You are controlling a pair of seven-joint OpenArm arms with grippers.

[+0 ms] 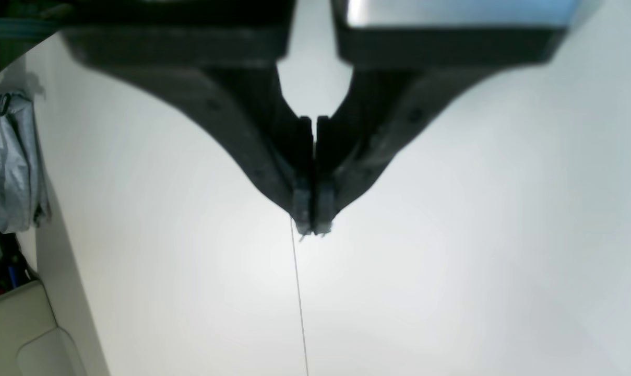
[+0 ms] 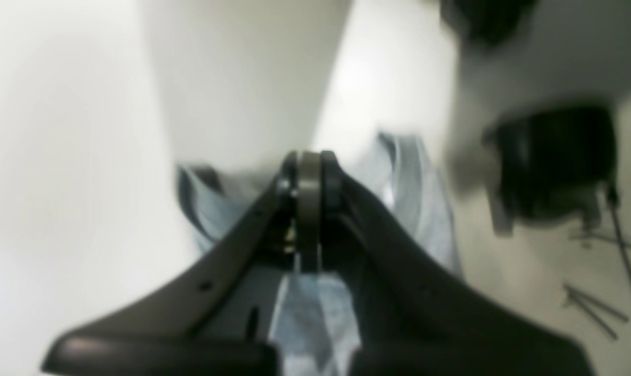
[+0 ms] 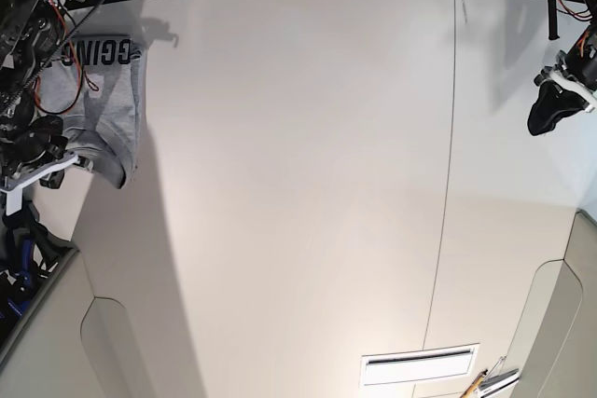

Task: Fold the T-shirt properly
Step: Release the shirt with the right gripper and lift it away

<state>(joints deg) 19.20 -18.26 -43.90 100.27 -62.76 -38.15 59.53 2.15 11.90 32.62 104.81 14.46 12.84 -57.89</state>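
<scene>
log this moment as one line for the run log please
stage: fold finished | right gripper: shut, holding nothing, above folded T-shirt | left gripper: shut, holding nothing, above bare table | fold: done

The grey T-shirt (image 3: pixel 98 104) with black lettering lies folded near the white surface's far-left edge.

Base cam overhead, looks down on the whole white table (image 3: pixel 298 184). Wrist cams sit close behind their fingers; all views share the heather-grey cotton T-shirt (image 3: pixel 103 90).
</scene>
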